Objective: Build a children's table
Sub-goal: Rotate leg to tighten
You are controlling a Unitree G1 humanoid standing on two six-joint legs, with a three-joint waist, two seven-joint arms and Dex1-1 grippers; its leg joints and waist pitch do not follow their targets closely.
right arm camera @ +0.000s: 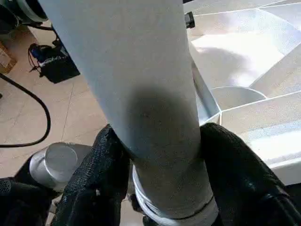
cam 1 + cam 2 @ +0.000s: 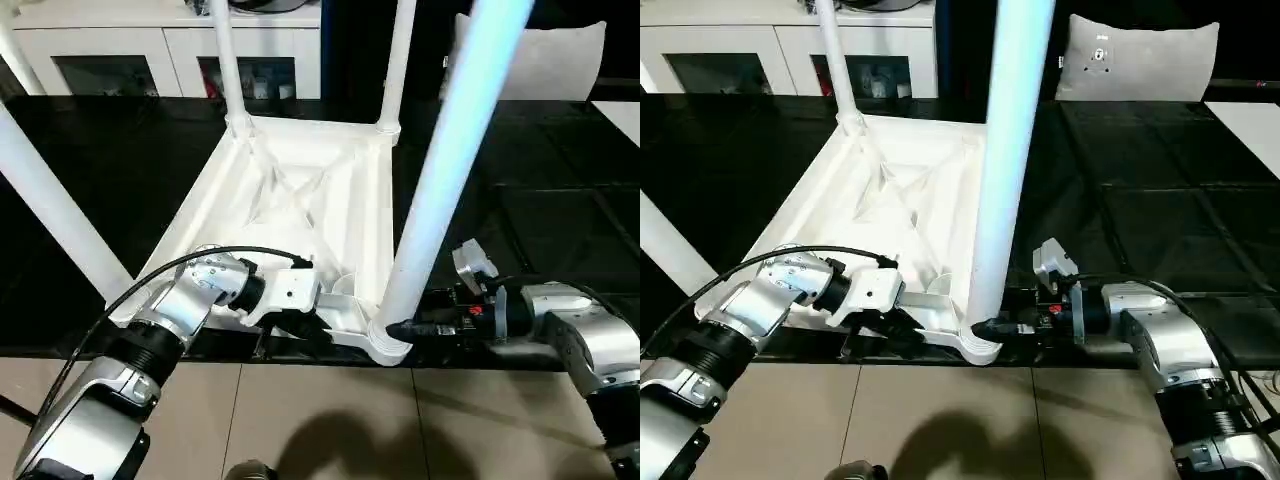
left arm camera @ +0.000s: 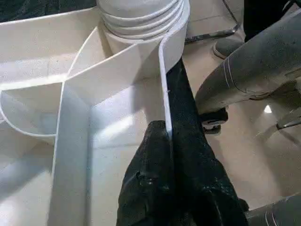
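The children's table (image 2: 300, 200) lies upside down on the black worktop (image 2: 520, 200) in front of me, its white ribbed underside facing up. All four tapered white legs stand upright in the rounded corner sockets. The near right leg (image 2: 450, 170) rises from its socket at the worktop's front edge; two far legs (image 2: 228, 60) stand by the far rim.

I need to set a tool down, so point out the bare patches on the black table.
The black table is bare right of the table top, toward the grey cushion, and left of it toward the cabinet. The near edge is crowded: the left gripper pinches the top's rim, and the right gripper straddles the near-right leg.
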